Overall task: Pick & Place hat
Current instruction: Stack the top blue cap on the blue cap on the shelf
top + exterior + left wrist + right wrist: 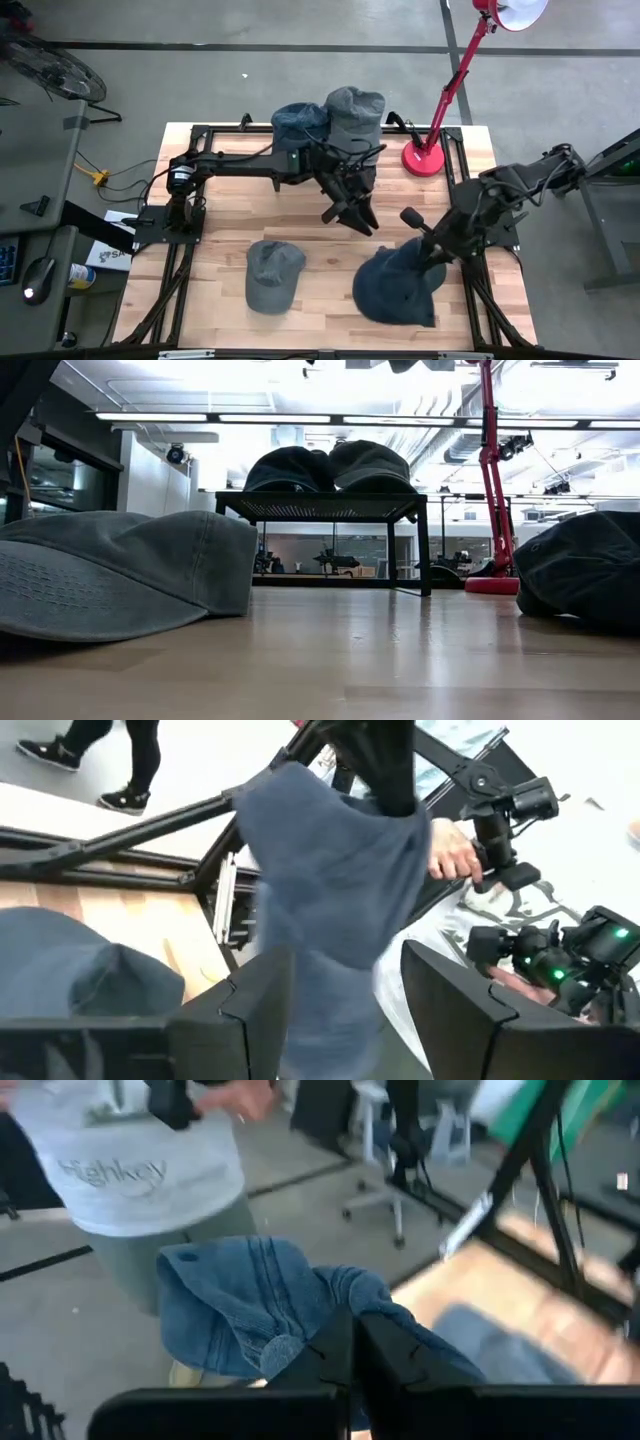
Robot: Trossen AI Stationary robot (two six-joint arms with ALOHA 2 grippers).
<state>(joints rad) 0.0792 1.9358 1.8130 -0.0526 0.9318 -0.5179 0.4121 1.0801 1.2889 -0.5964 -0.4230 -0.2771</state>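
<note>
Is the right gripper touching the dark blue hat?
Touching. In the right wrist view the right gripper has its fingers shut on a fold of the dark blue hat, with denim bunched against both sides.

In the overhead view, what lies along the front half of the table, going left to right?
Grey hat lying on the wood → dark blue hat, gripped by the right gripper, jaws shut on its top.
</note>
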